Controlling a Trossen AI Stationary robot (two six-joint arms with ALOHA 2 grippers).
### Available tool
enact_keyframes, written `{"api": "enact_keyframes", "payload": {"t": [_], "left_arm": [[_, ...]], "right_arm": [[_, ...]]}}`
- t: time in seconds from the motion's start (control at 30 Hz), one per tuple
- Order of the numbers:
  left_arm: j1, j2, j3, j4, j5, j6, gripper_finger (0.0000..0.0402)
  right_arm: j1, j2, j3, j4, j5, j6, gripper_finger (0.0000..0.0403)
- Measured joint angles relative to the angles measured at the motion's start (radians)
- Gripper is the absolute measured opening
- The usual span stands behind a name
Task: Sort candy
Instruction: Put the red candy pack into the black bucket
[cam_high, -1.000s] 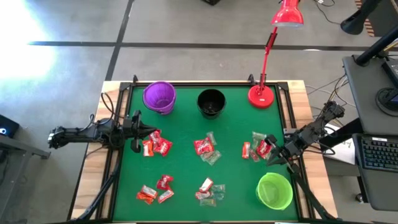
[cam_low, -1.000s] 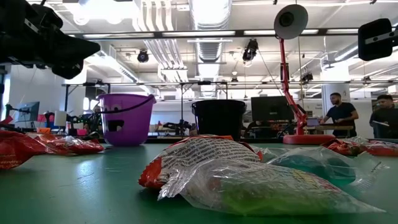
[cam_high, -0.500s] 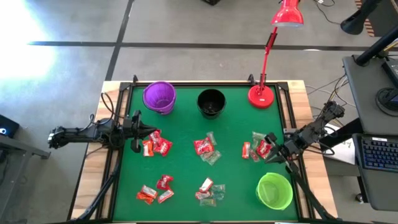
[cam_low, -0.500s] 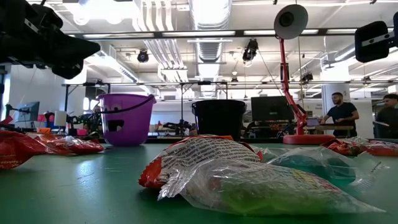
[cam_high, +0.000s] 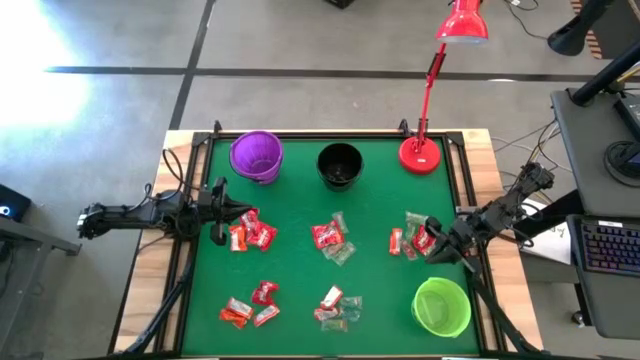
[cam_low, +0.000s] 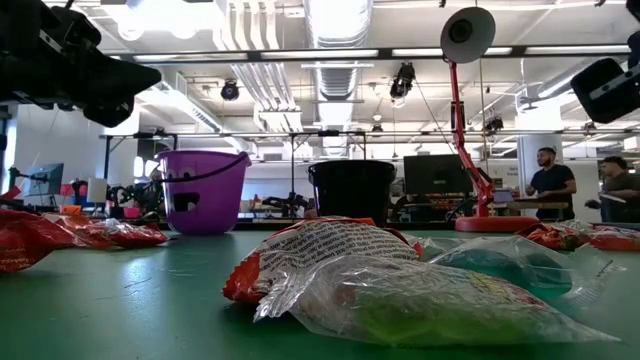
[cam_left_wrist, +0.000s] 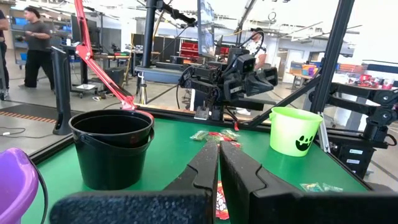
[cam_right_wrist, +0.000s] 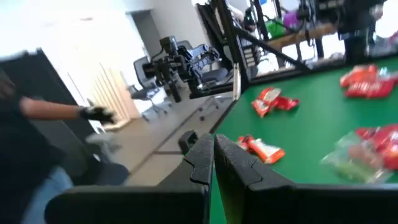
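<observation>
green felt covers the table (cam_high: 300, 290), and the candy (cam_high: 330, 240) lies across it in loose clusters in the high view: one heap at centre, a red bunch at left centre (cam_high: 250, 232), another at right centre (cam_high: 412, 238), and two more along the lower edge, at lower left (cam_high: 250, 305) and lower centre (cam_high: 337, 307). the wrappers are shiny red, orange-red and clear or pale green. along the upper edge of the felt stand a purple cup (cam_high: 256, 156), a black cup (cam_high: 339, 166) and the round base of a red desk lamp (cam_high: 421, 154); a green cup (cam_high: 441, 305) sits at lower right. the left gripper (cam_high: 236, 208) reaches in from the left side of the frame, fingers pressed together on nothing, its tip just beside the red bunch at left centre. the right gripper (cam_high: 437, 240) comes in from the right side, its fingers likewise together and empty, right at the edge of the cluster at right centre. in the low view a crumpled wrapper fills the foreground with the purple and black cups behind it, and two people (cam_low: 550, 180) stand in the room at far right. in the right wrist view a person's gloved hand (cam_right_wrist: 93, 114) shows at the left of the frame, off the table.
</observation>
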Motion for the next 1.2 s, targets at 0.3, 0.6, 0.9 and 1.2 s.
{"api": "enact_keyframes", "payload": {"t": [0.3, 0.6, 0.9, 1.2], "left_arm": [[0.0, 0.0, 0.0, 0.0, 0.0, 0.0, 0.0], [0.0, 0.0, 0.0, 0.0, 0.0, 0.0, 0.0], [0.0, 0.0, 0.0, 0.0, -0.001, 0.0, 0.0], [0.0, 0.0, 0.0, 0.021, -0.037, 0.019, 0.0]], "right_arm": [[0.0, 0.0, 0.0, 0.192, 0.217, 0.013, 0.0009], [0.0, 0.0, 0.0, 0.318, 0.345, -0.002, 0.0009], [0.0, 0.0, 0.0, 0.359, 0.637, -0.026, 0.0009], [0.0, 0.0, 0.017, 0.382, 0.895, -0.002, 0.0009]]}}
